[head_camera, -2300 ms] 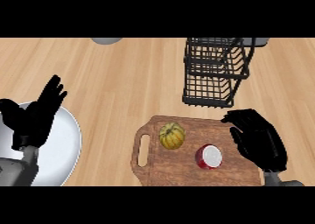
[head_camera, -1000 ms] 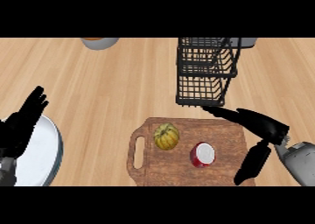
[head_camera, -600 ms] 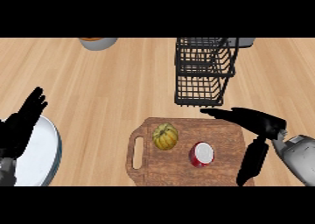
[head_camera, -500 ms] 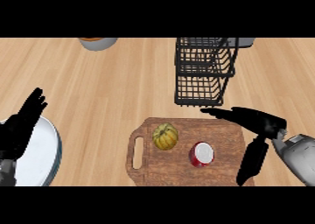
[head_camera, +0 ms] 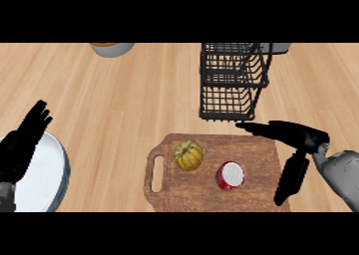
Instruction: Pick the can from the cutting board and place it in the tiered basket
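Note:
A red can with a white top (head_camera: 230, 175) lies on the wooden cutting board (head_camera: 249, 199), right of a small yellow-green squash (head_camera: 188, 155). My right hand (head_camera: 300, 143) hovers over the board's right side, open, with fingers spread toward the far edge and the thumb pointing down beside the can, not touching it. The black wire tiered basket (head_camera: 234, 82) stands just beyond the board. My left hand (head_camera: 19, 146) rests open at the left edge, fingers up.
A white plate (head_camera: 46, 174) lies under my left hand at the lower left. A grey bowl with something orange (head_camera: 111, 48) sits at the far edge, and a grey object (head_camera: 276, 48) shows behind the basket.
The right hand has turned in place to the right of the can, then held nearly still. The left hand has sunk lower toward the left edge. Can and squash have not moved.

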`<state>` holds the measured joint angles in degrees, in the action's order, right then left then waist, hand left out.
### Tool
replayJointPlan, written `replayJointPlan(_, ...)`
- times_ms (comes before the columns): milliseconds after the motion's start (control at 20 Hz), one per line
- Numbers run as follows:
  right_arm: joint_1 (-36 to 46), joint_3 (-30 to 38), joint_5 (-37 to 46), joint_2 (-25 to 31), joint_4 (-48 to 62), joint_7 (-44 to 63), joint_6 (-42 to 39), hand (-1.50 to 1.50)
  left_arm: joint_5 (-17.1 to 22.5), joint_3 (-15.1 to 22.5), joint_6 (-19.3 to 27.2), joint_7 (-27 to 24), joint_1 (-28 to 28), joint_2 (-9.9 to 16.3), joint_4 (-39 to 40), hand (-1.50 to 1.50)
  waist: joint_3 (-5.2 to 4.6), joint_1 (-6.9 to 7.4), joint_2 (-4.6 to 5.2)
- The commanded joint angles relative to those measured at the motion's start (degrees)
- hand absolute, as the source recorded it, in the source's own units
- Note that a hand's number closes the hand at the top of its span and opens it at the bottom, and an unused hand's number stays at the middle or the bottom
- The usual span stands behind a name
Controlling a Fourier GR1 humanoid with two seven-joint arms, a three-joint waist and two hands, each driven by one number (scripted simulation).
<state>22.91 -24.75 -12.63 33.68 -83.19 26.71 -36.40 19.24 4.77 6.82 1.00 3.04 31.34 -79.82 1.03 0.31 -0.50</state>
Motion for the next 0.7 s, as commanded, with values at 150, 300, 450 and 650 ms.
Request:
replayJointPlan(150, -1.78, 0.4, 0.09, -1.34, -0.54, -0.29, -1.26, -1.5, -1.05, 1.6, 0.34, 4.63, -4.82, -0.99, 1.96, 0.0, -1.01, 0.05, 0.48)
replayJointPlan(300, -3.36, 0.85, 2.63, -0.22, 1.53, -4.34, -2.24, -1.5, -0.85, 0.51, -1.13, 1.42, -5.63, -1.51, 4.93, 0.0, -1.02, -0.03, 0.64)
replayJointPlan(450, -5.98, -0.15, 4.54, -1.6, -0.07, -6.58, -1.1, -1.5, -3.05, 1.38, 0.8, 0.76, -6.24, -2.66, 4.42, 0.0, -1.01, -0.34, 0.51)
replayJointPlan(650, -3.56, -1.48, 5.36, -6.2, 0.52, -3.46, 0.67, -1.5, -2.02, 0.48, -0.49, 3.69, -5.66, -1.33, 3.08, 0.0, -1.03, 0.07, 0.5)
